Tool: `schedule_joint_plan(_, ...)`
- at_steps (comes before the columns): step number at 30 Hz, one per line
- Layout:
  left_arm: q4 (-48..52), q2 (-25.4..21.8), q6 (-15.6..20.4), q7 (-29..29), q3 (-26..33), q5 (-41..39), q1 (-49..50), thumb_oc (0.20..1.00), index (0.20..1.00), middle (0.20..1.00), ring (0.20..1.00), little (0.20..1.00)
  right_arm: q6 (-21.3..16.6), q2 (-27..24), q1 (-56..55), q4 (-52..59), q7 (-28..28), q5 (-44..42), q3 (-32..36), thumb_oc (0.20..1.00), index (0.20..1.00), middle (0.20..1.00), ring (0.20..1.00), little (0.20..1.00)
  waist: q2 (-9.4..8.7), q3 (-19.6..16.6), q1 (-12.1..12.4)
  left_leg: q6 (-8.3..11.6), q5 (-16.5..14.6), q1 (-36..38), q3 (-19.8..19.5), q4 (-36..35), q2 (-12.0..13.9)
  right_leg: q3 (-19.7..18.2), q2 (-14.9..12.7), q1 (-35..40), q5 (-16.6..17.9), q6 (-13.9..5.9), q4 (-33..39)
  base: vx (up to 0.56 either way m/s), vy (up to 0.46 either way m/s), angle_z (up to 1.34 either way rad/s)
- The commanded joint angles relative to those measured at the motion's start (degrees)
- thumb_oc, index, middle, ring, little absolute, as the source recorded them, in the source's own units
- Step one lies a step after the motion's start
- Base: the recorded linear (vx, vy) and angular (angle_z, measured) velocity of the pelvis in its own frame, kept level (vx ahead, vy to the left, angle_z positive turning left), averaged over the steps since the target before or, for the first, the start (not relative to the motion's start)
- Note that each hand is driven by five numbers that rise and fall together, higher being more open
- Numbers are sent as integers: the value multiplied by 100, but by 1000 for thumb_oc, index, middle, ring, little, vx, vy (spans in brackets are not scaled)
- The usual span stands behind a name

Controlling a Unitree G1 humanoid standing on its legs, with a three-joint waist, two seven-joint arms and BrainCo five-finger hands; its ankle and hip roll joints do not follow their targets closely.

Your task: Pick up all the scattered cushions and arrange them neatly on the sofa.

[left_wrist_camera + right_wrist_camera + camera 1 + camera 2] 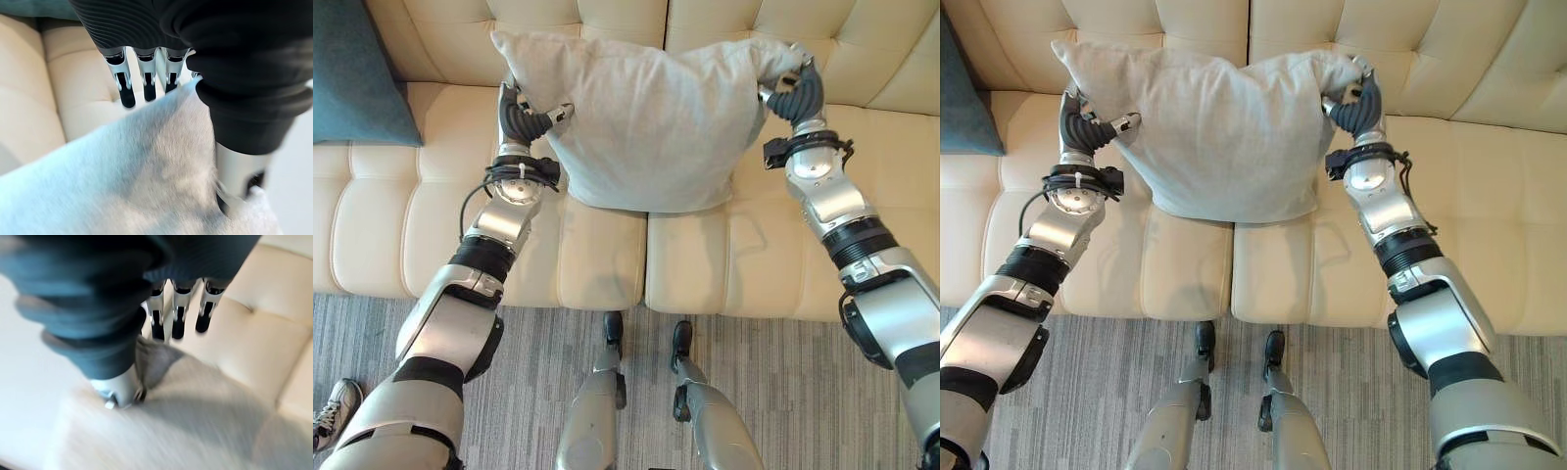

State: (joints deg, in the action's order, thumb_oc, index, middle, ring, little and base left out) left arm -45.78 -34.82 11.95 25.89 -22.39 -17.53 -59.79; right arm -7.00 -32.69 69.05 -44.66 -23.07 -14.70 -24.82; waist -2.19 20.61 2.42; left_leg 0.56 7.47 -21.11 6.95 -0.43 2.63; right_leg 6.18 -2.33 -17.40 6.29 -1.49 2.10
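A: On the cream sofa, against its backrest, the pale grey cushion stands upright, a teal cushion far to its left.

B: Left robot hand and right robot hand each pinch an edge. Uneven release could topple it forward.

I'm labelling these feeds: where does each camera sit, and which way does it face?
Left eye: on the head, looking down at the cream sofa; both arms hold the grey cushion.
Right eye: beside it, same scene; teal cushion at the edge.
Left wrist: along the left hand, thumb on the cushion.
Right wrist: along the right hand, likewise.
All share the grey cushion.
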Motion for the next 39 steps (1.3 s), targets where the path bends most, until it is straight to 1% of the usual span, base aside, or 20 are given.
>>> schedule_joint_plan(1,-120,-483,431,-6,-30,-223,-745,1000,1000,1000,1000,1000,-335,-266,708,-56,-118,-230,-122,1000,1000,1000,1000,1000,-165,-338,82,386,-480,-107,8,349,69,-288,-481,-180,-234,-776,-214,27,-1,-3)
schedule_joint_plan(6,-56,-1021,468,-181,314,-595,-389,1000,1000,1000,1000,1000,-300,-638,489,-30,-58,-583,68,1000,1000,1000,1000,1000,-184,-442,46,404,-511,102,54,258,78,-331,-454,-56,-203,-781,-96,41,0,-4)
schedule_joint_plan(9,185,-1219,446,-295,755,-602,345,1000,1000,1000,1000,1000,-302,-840,-125,383,101,-681,404,1000,1000,1000,1000,1000,-190,-518,-8,409,-543,283,85,212,90,-331,-444,86,-219,-764,-52,46,-2,-2)
schedule_joint_plan(11,702,-1150,455,-434,1182,-630,1210,1000,1000,1000,1000,1000,-343,-875,-935,1074,251,-635,782,1000,1000,1000,1000,1000,-192,-553,-56,401,-576,440,112,175,106,-336,-443,200,-241,-742,-35,46,-4,-29)
schedule_joint_plan(12,762,-1145,439,-431,1213,-618,1297,1000,1000,1000,1000,1000,-321,-866,-1017,1139,248,-617,802,1000,1000,1000,1000,1000,-190,-578,-58,402,-577,462,115,166,107,-337,-442,219,-243,-742,-31,71,6,-13)
schedule_joint_plan(13,1674,-911,423,-673,1797,-577,2622,1000,1000,1000,1000,1000,-302,-846,-2304,2103,491,-441,1409,1000,1000,1000,1000,1000,-165,-642,-95,382,-623,661,139,120,109,-315,-444,392,-276,-727,0,92,13,-1)
schedule_joint_plan(15,2328,-645,367,-992,2213,-451,3732,1000,1000,1000,1000,1000,-336,-689,-3591,2860,848,-255,2055,1000,1000,1000,1000,1000,-123,-724,-164,350,-660,835,172,52,89,-292,-459,525,-297,-722,37,133,27,3)
schedule_joint_plan(19,2603,6,41,-1655,2726,-204,5577,1000,1000,1000,1000,1000,-312,-155,-5806,3767,1593,-33,2961,1000,1000,1000,1000,1000,-102,-967,-291,299,-705,1259,204,-130,56,-242,-486,883,-319,-751,107,96,40,-1)
schedule_joint_plan(20,2614,417,-119,-1876,3018,-184,6308,1000,1000,1000,1000,1000,-198,103,-6660,3830,1890,115,3232,1000,1000,1000,1000,1000,-101,-1042,-345,281,-739,1455,206,-175,40,-200,-497,1051,-340,-779,106,30,34,-5)
schedule_joint_plan(21,2624,417,-122,-1876,3019,-182,6320,1000,1000,1000,1000,1000,-193,107,-6674,3842,1891,116,3235,1000,1000,1000,1000,1000,-106,-1060,-344,280,-717,1436,208,-182,36,-202,-500,1032,-322,-777,113,6,46,-12)
schedule_joint_plan(26,2076,1202,-457,-2340,3102,58,7499,1000,1000,1000,1000,1000,26,850,-7992,2878,2335,563,3262,1000,1000,1000,1000,1000,-113,-1321,-477,206,-802,1757,236,-237,-19,-240,-539,1204,-275,-846,29,-41,68,-8)
schedule_joint_plan(29,1971,1271,-494,-2349,3103,120,7582,1000,1000,1000,1000,1000,81,878,-8069,2710,2332,746,3148,1000,1000,1000,1000,1000,-128,-1315,-474,181,-816,1815,249,-244,-27,-277,-541,1213,-250,-863,20,-94,68,-19)
schedule_joint_plan(30,1782,1373,-513,-2378,2959,99,7680,1000,1000,1000,1000,1000,118,1067,-8113,2409,2361,665,2998,1000,1000,1000,1000,1000,-150,-1273,-497,145,-811,1873,259,-350,-81,-369,-541,1155,-130,-898,45,-205,93,-29)
schedule_joint_plan(31,1740,1357,-529,-2375,2955,123,7674,1000,1000,1000,1000,1000,133,1050,-8092,2324,2331,772,2915,1000,1000,1000,1000,1000,-169,-1229,-501,126,-798,1846,260,-392,-110,-399,-553,1083,-36,-939,65,-341,124,-46)
schedule_joint_plan(32,1627,1349,-512,-2331,2955,110,7596,1000,1000,1000,1000,1000,138,1065,-7973,2141,2298,871,2768,1000,1000,1000,1000,1000,-198,-1161,-516,99,-769,1768,288,-419,-154,-517,-567,837,228,-1045,26,-526,58,-42)
schedule_joint_plan(33,1573,1187,-476,-2246,2861,176,7363,1000,1000,1000,1000,1000,113,1083,-7705,1931,2166,984,2562,1000,1000,1000,1000,1000,-190,-972,-519,75,-670,1585,344,-397,-114,-559,-523,465,326,-1126,-219,-591,45,-44)
schedule_joint_plan(36,1600,995,-412,-2179,2725,238,7150,1000,1000,1000,1000,1000,67,1137,-7551,1691,2101,922,2300,1000,1000,1000,1000,1000,-44,-841,-335,54,-389,1183,456,-293,91,-378,-417,591,-495,-865,-1359,-438,18,-85)
schedule_joint_plan(37,1600,994,-412,-2179,2725,238,7150,1000,1000,1000,1000,1000,67,1137,-7551,1690,2101,922,2300,1000,1000,1000,1000,1000,-45,-846,-335,54,-389,1177,457,-292,92,-379,-417,585,-496,-865,-1361,-274,-51,-50)
schedule_joint_plan(38,1579,963,-418,-2148,2679,264,7113,1000,1000,1000,1000,1000,81,1126,-7538,1522,2087,909,2254,1000,1000,1000,1000,1000,44,-883,-250,58,-276,1104,407,-335,165,-450,-286,777,-818,-749,-2077,-231,-96,14)
schedule_joint_plan(39,1567,954,-425,-2110,2635,304,7089,1000,1000,1000,1000,1000,75,1115,-7539,1461,2056,971,2219,1000,1000,1000,1000,1000,62,-897,-190,78,-185,1064,384,-353,185,-506,-199,826,-866,-731,-2578,-281,-166,19)
